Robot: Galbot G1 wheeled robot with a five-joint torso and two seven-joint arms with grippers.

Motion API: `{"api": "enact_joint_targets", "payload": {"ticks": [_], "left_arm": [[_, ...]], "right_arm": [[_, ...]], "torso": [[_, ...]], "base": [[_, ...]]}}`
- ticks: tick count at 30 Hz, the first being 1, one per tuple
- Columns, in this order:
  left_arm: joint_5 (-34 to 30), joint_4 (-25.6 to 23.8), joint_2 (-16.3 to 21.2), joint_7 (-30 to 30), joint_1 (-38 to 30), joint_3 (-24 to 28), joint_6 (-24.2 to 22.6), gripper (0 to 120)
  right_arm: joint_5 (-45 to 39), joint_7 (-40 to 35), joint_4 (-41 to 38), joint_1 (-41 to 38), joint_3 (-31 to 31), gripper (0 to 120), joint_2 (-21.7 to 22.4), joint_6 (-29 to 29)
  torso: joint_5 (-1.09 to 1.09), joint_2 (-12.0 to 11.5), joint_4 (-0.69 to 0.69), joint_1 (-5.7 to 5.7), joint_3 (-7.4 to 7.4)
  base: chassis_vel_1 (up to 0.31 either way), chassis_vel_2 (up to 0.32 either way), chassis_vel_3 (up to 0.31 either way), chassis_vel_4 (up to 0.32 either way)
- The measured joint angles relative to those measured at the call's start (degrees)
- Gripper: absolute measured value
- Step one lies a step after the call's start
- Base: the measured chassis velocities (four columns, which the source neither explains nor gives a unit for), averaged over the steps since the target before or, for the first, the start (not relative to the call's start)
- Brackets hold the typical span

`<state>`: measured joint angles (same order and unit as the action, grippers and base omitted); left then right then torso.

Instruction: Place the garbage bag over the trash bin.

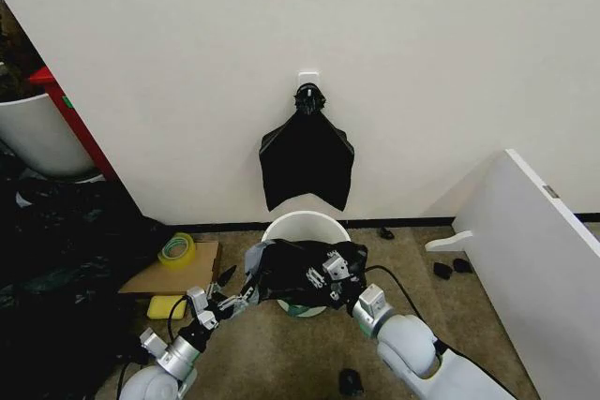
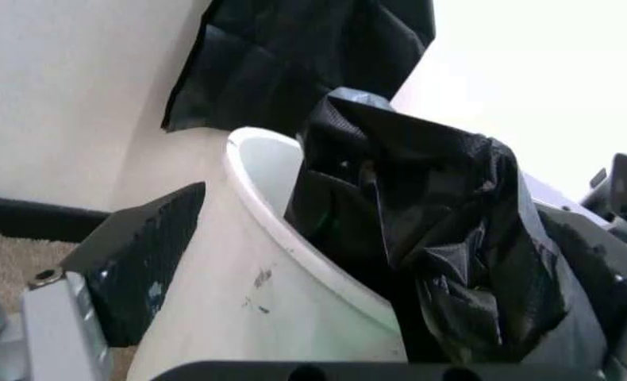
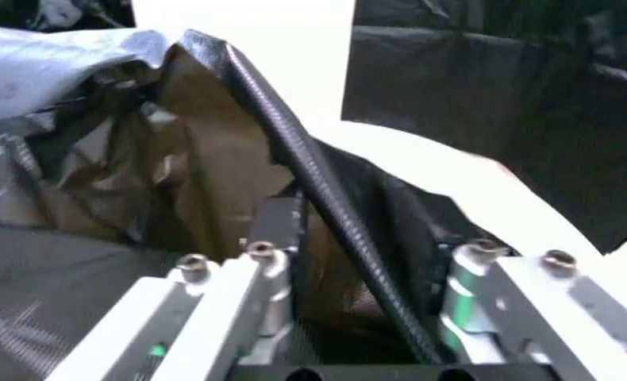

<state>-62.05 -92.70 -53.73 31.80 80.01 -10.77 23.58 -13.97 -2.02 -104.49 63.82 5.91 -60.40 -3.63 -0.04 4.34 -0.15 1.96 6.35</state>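
Carpet by wall | right gripper (image 1: 330, 274) jaws closing on garbage bag (image 1: 291, 274) over trash bin (image 1: 298, 225) | left gripper (image 1: 234, 295) jaws wide

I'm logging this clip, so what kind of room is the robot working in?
Probably a storage or utility corner: a bare wall with a bunch of black bags hung on a hook, the trash bin on brown carpet, plus cardboard and a tape roll lying about.

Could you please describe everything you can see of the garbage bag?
The garbage bag is thin, glossy, crinkled black plastic, bunched loosely over the near rim of the trash bin, partly spilling inside. The right gripper is closing on its edge; the left gripper sits beside the bin. It does not yet wrap the rim.
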Motion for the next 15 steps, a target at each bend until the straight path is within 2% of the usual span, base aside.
{"api": "enact_joint_targets", "payload": {"ticks": [2,4,6,15], "left_arm": [[0.34,-0.27,0.18,0.0,0.12,-0.12,0.24,100],[0.57,-0.27,0.25,0.01,0.13,-0.2,0.37,100],[1.4,-0.26,0.43,0.13,0.19,-0.41,0.9,100],[3.88,-0.46,0.99,2.12,0.94,-1.19,2.83,100]], "right_arm": [[-1.84,-1.5,0.23,-0.52,0.23,14,-0.74,-0.94],[-2.29,-1.9,0.25,-0.63,0.28,11,-0.86,-1.22],[-3.37,-3.15,0.25,-0.85,0.4,0,-1.08,-2.11],[-8.38,-8.94,0.19,-1.57,0.48,0,-2.42,-6.65]], "torso": [[0.0,0.0,0.0,0.0,0.0],[0.0,0.0,0.0,0.0,0.0],[0.0,0.0,0.0,0.0,0.0],[-0.01,0.0,0.0,0.0,0.0]], "base": [[0.0,0.0,0.0,0.0],[0.0,0.0,0.0,0.0],[0.0,0.0,0.0,0.0],[0.0,0.0,0.0,0.0]]}}
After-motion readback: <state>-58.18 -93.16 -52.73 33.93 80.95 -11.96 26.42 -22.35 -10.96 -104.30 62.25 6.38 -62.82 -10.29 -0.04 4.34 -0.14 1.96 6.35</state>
